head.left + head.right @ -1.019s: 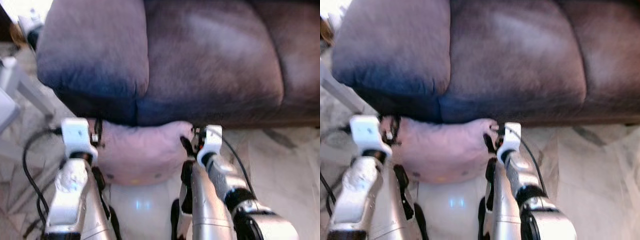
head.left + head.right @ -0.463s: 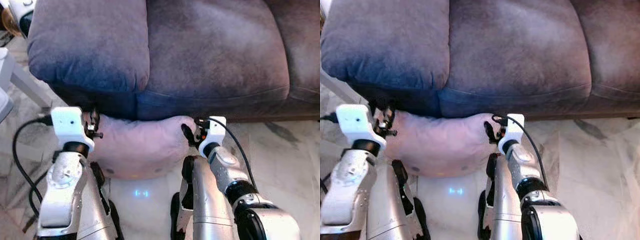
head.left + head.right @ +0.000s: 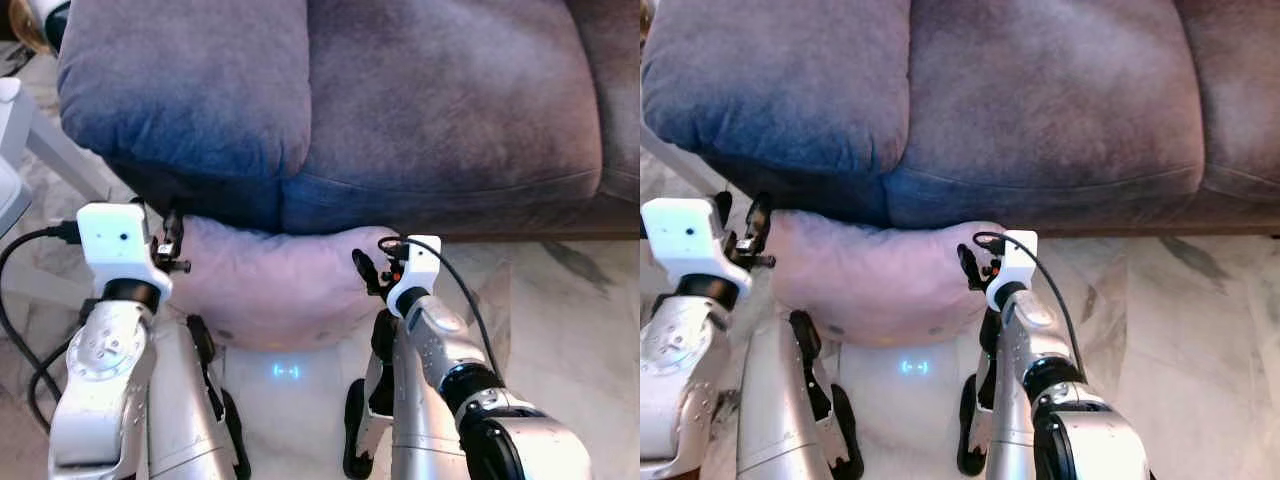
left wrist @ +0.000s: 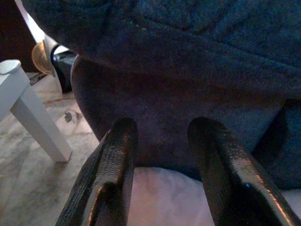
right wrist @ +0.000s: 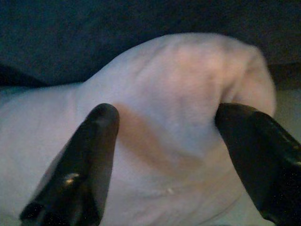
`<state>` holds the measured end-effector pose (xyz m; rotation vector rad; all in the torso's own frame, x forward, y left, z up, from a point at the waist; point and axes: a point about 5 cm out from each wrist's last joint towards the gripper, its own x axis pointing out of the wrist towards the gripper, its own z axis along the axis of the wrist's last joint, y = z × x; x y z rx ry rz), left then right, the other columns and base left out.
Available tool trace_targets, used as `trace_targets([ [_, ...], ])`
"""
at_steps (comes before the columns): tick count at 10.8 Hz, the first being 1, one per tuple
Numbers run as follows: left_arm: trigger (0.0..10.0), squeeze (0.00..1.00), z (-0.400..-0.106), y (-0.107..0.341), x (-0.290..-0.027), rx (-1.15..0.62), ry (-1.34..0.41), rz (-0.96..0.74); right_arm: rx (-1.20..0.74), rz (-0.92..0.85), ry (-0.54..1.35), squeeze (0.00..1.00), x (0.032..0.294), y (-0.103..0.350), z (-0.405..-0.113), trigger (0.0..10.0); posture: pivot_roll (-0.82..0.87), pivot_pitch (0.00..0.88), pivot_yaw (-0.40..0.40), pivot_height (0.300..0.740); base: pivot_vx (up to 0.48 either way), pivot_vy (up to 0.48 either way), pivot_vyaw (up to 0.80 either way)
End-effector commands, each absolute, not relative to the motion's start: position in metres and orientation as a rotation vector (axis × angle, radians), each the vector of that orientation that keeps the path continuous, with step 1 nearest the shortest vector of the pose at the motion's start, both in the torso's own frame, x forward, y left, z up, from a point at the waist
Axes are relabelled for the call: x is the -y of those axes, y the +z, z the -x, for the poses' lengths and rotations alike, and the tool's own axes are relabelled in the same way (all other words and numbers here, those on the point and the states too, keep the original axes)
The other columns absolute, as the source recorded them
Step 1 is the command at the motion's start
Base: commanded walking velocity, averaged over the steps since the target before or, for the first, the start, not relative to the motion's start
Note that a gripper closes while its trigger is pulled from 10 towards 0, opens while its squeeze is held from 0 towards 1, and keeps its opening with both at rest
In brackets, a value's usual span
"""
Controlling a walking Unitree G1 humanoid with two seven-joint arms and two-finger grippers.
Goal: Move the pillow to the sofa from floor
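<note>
A pale pink pillow (image 3: 270, 285) lies on the floor, pressed against the base of the purple-grey sofa (image 3: 400, 100). My left gripper (image 3: 172, 240) is at the pillow's left end, open. In the left wrist view its fingers (image 4: 117, 155) stand apart, with the pillow (image 4: 160, 197) low between them and the sofa's front just ahead. My right gripper (image 3: 365, 270) is at the pillow's right end. In the right wrist view it is open wide (image 5: 168, 113), and the pillow's bulging corner (image 5: 164, 94) sits between its fingers.
A white table leg (image 3: 60, 165) slants down left of the sofa's arm. A black cable (image 3: 20, 300) loops beside my left arm. Marble floor (image 3: 560, 330) stretches to the right. My own legs, with a small blue light (image 3: 286, 372), stand just in front of the pillow.
The blur has cleared and the whole view has shifted a little, so the camera moved. Both grippers stay at the pillow's two ends. The pillow still lies against the sofa's base.
</note>
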<state>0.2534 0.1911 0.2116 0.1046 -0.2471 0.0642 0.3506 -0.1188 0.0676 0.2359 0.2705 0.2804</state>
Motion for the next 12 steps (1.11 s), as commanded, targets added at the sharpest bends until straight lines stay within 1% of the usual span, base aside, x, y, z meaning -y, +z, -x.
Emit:
trace_targets([
  [1,10.0,0.0,-0.247,0.213,-0.19,0.237,0.05,-0.096,-0.326,-0.2,0.281,0.0,0.115,0.054,-0.343,10.0,0.25,0.464,-0.108,0.468,0.0,0.0,0.0],
  [3,10.0,0.0,-0.245,0.213,-0.188,0.219,0.038,-0.09,-0.304,-0.128,0.264,0.0,0.117,0.058,-0.346,10.0,0.24,0.475,-0.101,0.468,0.0,0.0,0.0],
  [4,10.0,0.0,-0.246,0.213,-0.186,0.217,0.033,-0.088,-0.302,-0.108,0.186,0.0,0.128,0.06,-0.349,10.0,0.24,0.48,-0.1,0.468,0.0,0.0,0.0],
  [5,10.0,0.0,-0.247,0.217,-0.185,0.224,0.027,-0.083,-0.253,-0.153,0.138,1.0,0.138,0.071,-0.356,10.0,0.23,0.489,-0.103,0.468,0.0,0.0,0.0],
  [7,10.0,0.0,-0.246,0.218,-0.184,0.224,0.024,-0.08,-0.23,-0.156,0.125,1.0,0.143,0.079,-0.361,10.0,0.23,0.487,-0.104,0.468,0.0,0.0,0.0],
  [9,10.0,0.0,-0.245,0.22,-0.182,0.221,0.02,-0.08,-0.236,-0.193,0.141,1.0,0.14,0.078,-0.36,10.0,0.23,0.485,-0.104,0.468,0.0,0.0,0.0],
  [10,10.0,0.0,-0.244,0.22,-0.183,0.218,0.019,-0.082,-0.238,-0.211,0.183,1.0,0.134,0.076,-0.359,10.0,0.24,0.484,-0.102,0.468,0.0,0.0,0.0],
  [11,10.0,0.0,-0.243,0.22,-0.183,0.215,0.018,-0.082,-0.246,-0.211,0.182,1.0,0.133,0.074,-0.358,10.0,0.24,0.486,-0.102,0.468,0.0,0.0,0.0],
  [12,10.0,0.0,-0.241,0.22,-0.183,0.21,0.015,-0.084,-0.259,-0.166,0.186,1.0,0.131,0.071,-0.356,10.0,0.25,0.489,-0.102,0.468,0.0,0.0,0.0],
])
